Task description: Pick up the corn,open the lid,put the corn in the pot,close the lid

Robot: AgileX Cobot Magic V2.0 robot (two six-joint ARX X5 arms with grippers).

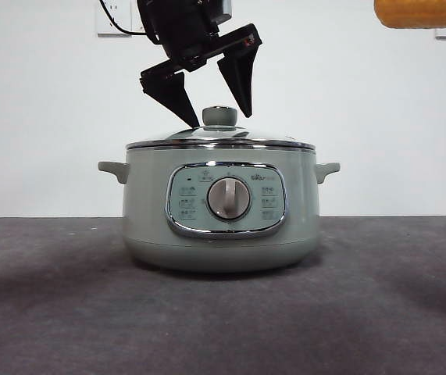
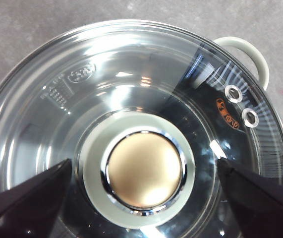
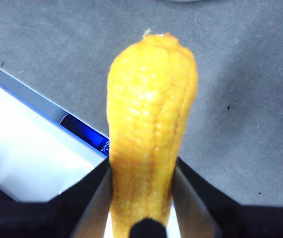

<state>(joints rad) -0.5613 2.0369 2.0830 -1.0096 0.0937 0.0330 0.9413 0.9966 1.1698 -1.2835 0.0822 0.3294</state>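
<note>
my left gripper [image 1: 211, 98] jaws apart, straddling sage-green knob [image 2: 143, 171] of glass lid [image 2: 106, 74] | centre, drop, close | right gripper [image 3: 141, 198] jaws clamped on yellow corn cob [image 3: 151, 129]

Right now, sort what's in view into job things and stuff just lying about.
Job:
corn, clamped in the right hand, held high
lid, on the pot
lid knob, with the open left hand straddling it

Lying about:
wall outlet
white box beside the corn

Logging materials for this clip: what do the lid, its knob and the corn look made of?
Lid: clear glass, the pot's inside showing through, with a chrome rim. Knob: pale green, likely plastic, with a brushed metallic cap. Corn: glossy and uniform; real or plastic, I cannot tell.
</note>
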